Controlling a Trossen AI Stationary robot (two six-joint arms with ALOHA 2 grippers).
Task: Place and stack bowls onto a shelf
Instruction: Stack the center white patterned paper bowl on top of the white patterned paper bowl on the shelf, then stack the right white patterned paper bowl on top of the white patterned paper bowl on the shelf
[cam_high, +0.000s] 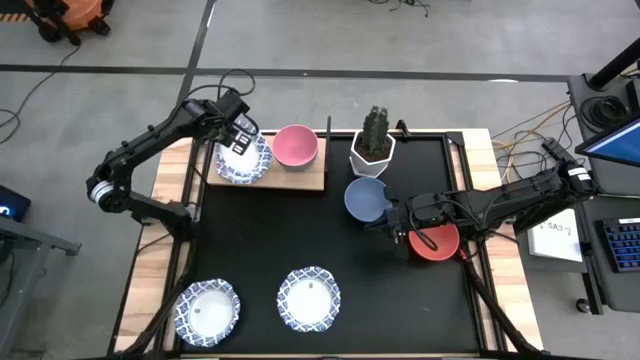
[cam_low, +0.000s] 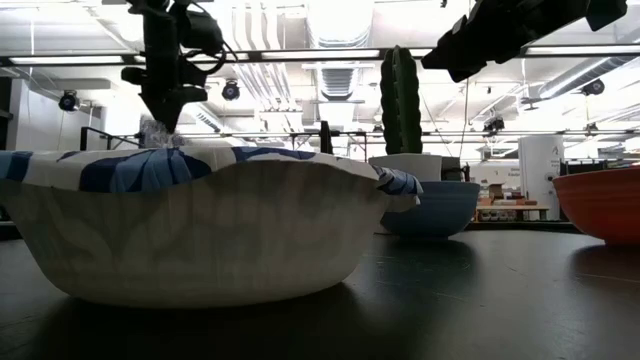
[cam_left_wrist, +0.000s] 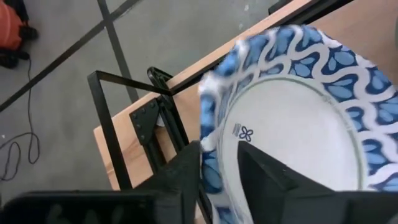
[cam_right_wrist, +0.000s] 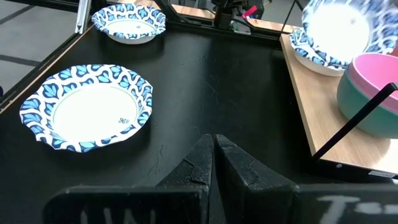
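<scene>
The wooden shelf (cam_high: 312, 180) stands at the black mat's far left. On it sit a white bowl with a blue-patterned rim (cam_high: 243, 162) and a pink bowl (cam_high: 296, 146), which rests in a green one (cam_right_wrist: 367, 118). My left gripper (cam_left_wrist: 217, 165) points down over a second white bowl above the first, open, one finger inside its rim and one outside. My right gripper (cam_right_wrist: 213, 152) is shut and hangs above the mat between a blue bowl (cam_high: 364, 199) and a red bowl (cam_high: 436, 242). Two more white bowls (cam_high: 207, 310) (cam_high: 308, 298) rest on the mat near the front edge. My left gripper straddles the upper white bowl's rim (cam_left_wrist: 208, 134) from above, slanting down, with one finger (cam_left_wrist: 261, 171) inside the bowl and the other outside. A gap shows between the inner finger and the rim. I cannot tell whether the outer finger touches. The bowl is tilted above another white bowl, which rests on the shelf.
A white pot with a cactus (cam_high: 373, 148) stands right of the shelf, behind the blue bowl. The shelf's black frame (cam_left_wrist: 109, 124) juts out at its left end. The mat's middle (cam_high: 300, 235) is bare between the shelf and the front bowls.
</scene>
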